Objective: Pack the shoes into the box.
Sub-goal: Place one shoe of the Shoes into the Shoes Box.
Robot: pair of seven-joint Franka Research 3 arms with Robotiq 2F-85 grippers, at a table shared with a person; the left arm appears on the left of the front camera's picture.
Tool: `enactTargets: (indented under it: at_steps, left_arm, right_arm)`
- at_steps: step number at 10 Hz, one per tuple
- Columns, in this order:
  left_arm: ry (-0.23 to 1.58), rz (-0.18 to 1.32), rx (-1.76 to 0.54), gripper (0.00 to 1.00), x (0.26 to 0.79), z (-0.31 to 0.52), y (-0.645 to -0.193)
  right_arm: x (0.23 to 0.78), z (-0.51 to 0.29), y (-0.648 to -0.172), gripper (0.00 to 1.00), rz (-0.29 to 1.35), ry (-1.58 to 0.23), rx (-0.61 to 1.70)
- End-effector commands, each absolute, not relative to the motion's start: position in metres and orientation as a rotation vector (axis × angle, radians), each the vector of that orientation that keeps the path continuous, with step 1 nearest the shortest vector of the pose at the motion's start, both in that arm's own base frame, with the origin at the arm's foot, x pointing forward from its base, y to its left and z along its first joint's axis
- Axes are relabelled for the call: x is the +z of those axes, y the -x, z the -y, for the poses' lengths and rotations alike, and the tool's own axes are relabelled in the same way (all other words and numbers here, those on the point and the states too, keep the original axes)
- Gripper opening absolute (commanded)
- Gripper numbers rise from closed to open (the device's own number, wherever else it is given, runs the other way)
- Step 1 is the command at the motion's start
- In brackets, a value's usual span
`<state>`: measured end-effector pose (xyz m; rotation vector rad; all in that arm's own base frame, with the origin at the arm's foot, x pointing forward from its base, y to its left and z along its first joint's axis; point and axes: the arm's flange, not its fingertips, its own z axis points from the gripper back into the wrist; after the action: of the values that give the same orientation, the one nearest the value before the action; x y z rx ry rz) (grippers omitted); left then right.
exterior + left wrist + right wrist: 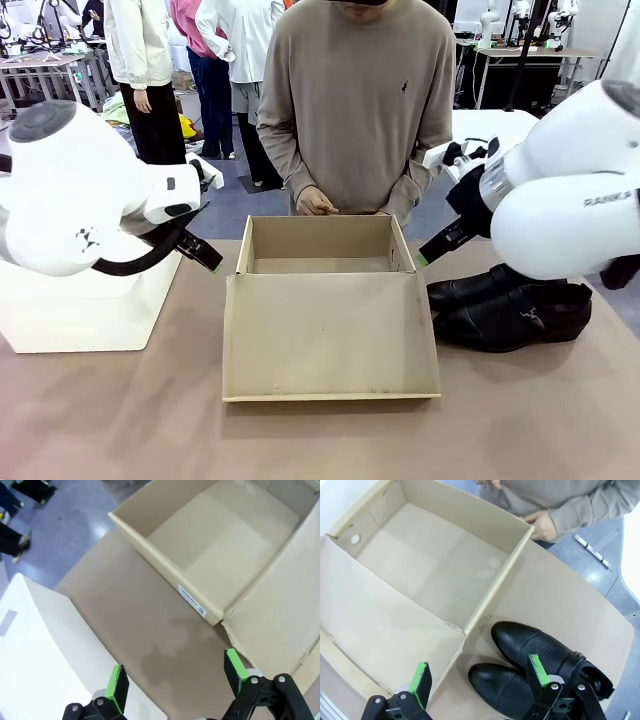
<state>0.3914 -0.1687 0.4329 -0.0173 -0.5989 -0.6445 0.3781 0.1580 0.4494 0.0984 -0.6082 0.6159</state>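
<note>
The right claw [479, 669] gapes wide well above the toes of the shoes [520, 640], which lie side by side near the right edge of the bench [560, 595], toes pointing at the empty box [497, 577]. The left claw [175, 672], open too, is farther off.

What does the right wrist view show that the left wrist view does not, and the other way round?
Right wrist view: the shoes, side by side on the table beside the box, and the person's hand beyond it. Left wrist view: the white bin and a small printed label on the box's outer wall. Both: the box, lid open, nothing inside.
</note>
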Motion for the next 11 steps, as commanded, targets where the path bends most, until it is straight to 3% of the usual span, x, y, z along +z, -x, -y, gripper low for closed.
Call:
enactTargets:
  at_steps: [1, 5, 11]
  left_arm:
    - [0.007, 0.576, -0.68, 1.0, 0.455, 0.166, -0.378]
    - [-0.01, 0.62, -0.738, 1.0, 0.489, 0.16, -0.353]
    - [0.085, 0.733, -0.862, 1.0, 0.54, 0.142, -0.363]
  right_arm:
    - [0.465, -0.148, -0.377, 1.0, 0.598, -0.113, 0.65]
    - [0.486, -0.141, -0.371, 1.0, 0.617, -0.13, 0.658]
    - [0.526, -0.13, -0.364, 1.0, 0.716, -0.198, 0.762]
